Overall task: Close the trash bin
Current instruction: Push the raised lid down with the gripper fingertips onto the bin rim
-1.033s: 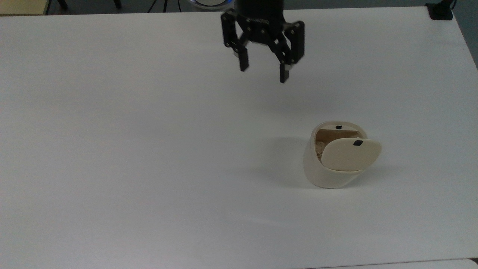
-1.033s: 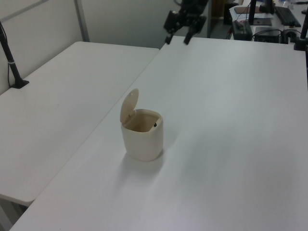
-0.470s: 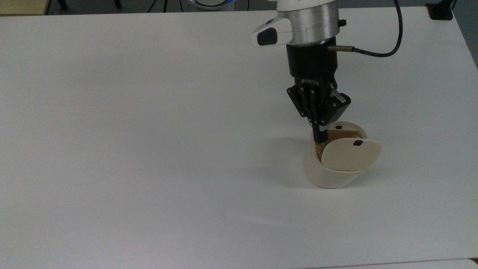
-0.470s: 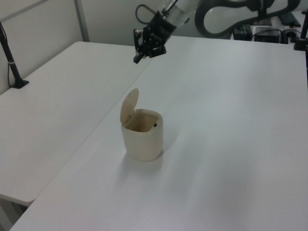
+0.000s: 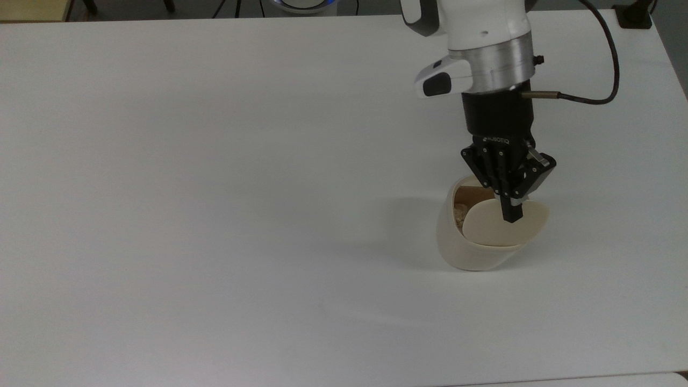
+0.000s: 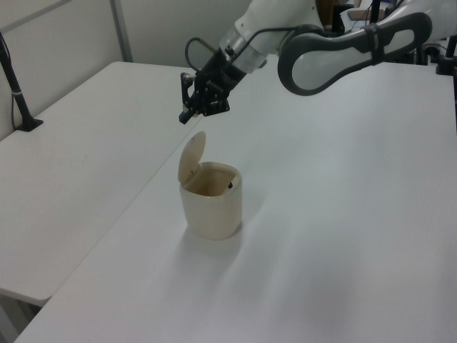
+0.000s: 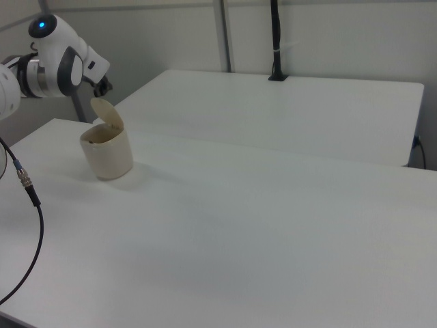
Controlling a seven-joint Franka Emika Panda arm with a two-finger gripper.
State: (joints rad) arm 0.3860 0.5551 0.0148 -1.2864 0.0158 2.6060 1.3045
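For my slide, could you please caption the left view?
Gripper poised above the open lid of the trash bin.

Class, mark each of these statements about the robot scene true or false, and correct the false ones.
1. The trash bin has its lid raised. True.
2. The gripper is pressing the lid flat onto the rim. False: in the left view it hangs above the upright lid, apart from it.
3. The bin lies tipped on its side. False: it stands upright on the white table.
4. The inside of the bin looks tan. True.
5. In the left view the lid's hinge is on the left view's right side of the bin. False: the lid stands at the left view's left side.
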